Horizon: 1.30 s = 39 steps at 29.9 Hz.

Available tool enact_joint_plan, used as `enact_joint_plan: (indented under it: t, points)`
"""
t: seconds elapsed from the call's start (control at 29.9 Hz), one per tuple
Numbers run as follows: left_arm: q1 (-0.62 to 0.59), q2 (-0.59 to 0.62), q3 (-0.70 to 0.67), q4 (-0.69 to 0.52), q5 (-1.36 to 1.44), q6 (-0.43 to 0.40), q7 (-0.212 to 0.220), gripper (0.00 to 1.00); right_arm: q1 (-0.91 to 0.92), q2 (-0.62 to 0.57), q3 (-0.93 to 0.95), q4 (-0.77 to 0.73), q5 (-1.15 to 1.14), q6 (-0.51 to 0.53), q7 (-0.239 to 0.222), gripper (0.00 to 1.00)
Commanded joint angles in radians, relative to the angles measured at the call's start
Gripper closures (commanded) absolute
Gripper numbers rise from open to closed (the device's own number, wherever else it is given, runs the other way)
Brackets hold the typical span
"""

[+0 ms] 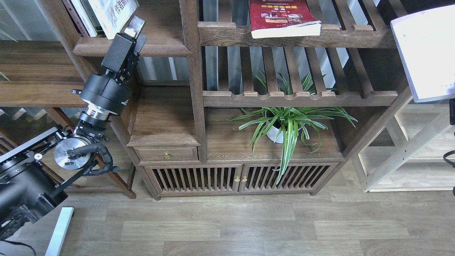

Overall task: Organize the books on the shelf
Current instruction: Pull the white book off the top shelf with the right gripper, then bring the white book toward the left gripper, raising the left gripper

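The thick pale lavender-white paperback (424, 53) hangs in the air at the right edge of the head view, tilted, its lower edge beside the notched rail of the slatted shelf (300, 97). The right gripper cannot be seen: only a dark sliver of that arm shows at the frame edge below the book, so whether it is clamped on the book I cannot tell, though nothing else seems to carry it.

Far across from that arm, the white paperback with big red-and-black Chinese characters (113, 14) leans among other volumes on the solid dark-brown wooden shelf board with the rounded front edge (156, 49). The left gripper (134, 27) rises just beside that book, at the board's front edge; its two fingers merge from this angle, so released or clenched cannot be told.

Between the two arms, the red paperback with small photos (280, 17) lies flat on the upper slatted shelf, its page edge overhanging the rail.

The risk, as I judge it: the lavender book is heavy and held out of sight, so it may slip or strike the post, and the left gripper could nudge the leaning white book.
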Motion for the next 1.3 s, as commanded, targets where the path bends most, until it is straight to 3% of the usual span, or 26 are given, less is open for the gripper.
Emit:
enact_joint_plan:
  t: [0.0,0.37,0.67,0.97,1.27]
  points:
    - [0.005,-0.022,0.003,-0.002,0.012,0.000,0.009,0.03,-0.009,-0.004,-0.010,0.000,-0.006,0.000,-0.003,0.98]
    - [0.038,-0.074,0.003,-0.002,0.065,0.000,0.014,0.03,-0.167,-0.004,-0.018,0.002,-0.041,0.000,-0.006,0.98]
    - [0.075,-0.123,0.028,0.008,0.069,0.000,0.031,0.03,-0.180,0.015,-0.071,0.014,-0.106,0.000,-0.004,0.98]
    - [0.132,-0.241,0.029,0.011,0.054,0.000,0.160,0.07,-0.144,0.033,-0.122,0.018,-0.118,0.000,-0.004,0.98]
    - [0.137,-0.408,0.026,0.084,-0.044,0.000,0.193,0.11,-0.101,0.039,-0.176,0.018,-0.118,0.000,-0.001,0.98]
